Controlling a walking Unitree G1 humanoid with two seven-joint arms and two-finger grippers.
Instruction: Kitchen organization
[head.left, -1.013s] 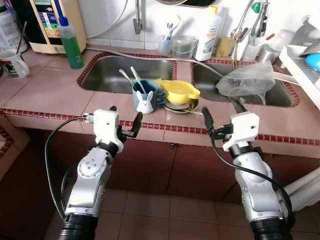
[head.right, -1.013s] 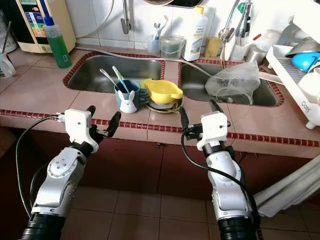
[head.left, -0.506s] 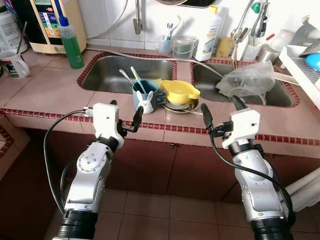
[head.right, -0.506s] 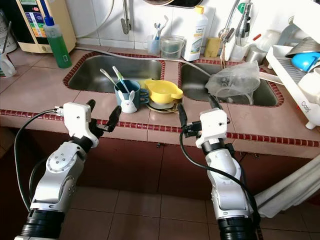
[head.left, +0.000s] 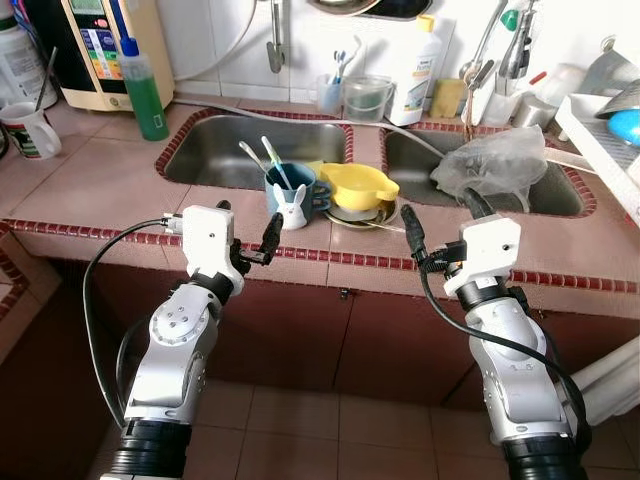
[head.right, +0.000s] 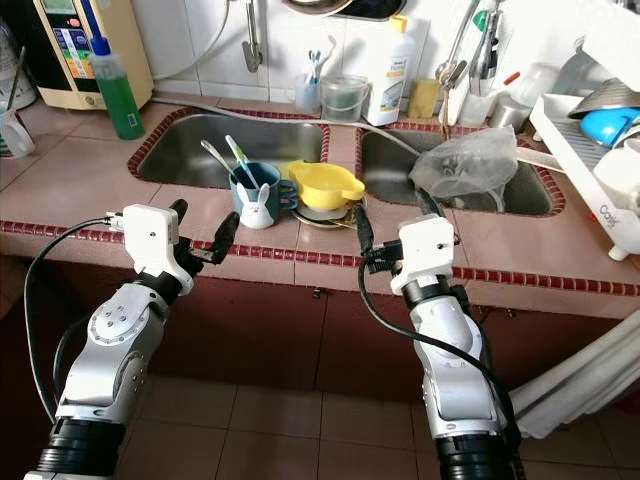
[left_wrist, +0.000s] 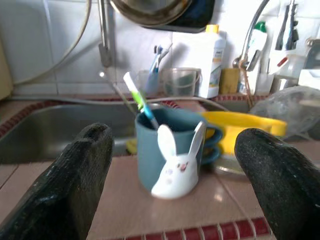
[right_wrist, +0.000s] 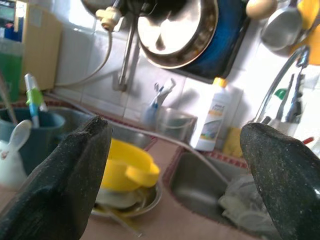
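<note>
Where the tiled worktop (head.left: 90, 185) runs in front of two sinks, one blue mug (head.left: 288, 186) with a white rabbit figure stands on the strip before the left sink (head.left: 225, 148), with two utensils upright in it. One yellow bowl (head.left: 362, 184) sits just beside it on a metal dish. Both pincers hover at the worktop's front edge: the left pincer (head.left: 246, 232), spread wide and empty, faces the mug; the right pincer (head.left: 440, 222) is likewise wide open, grasping nothing.
</note>
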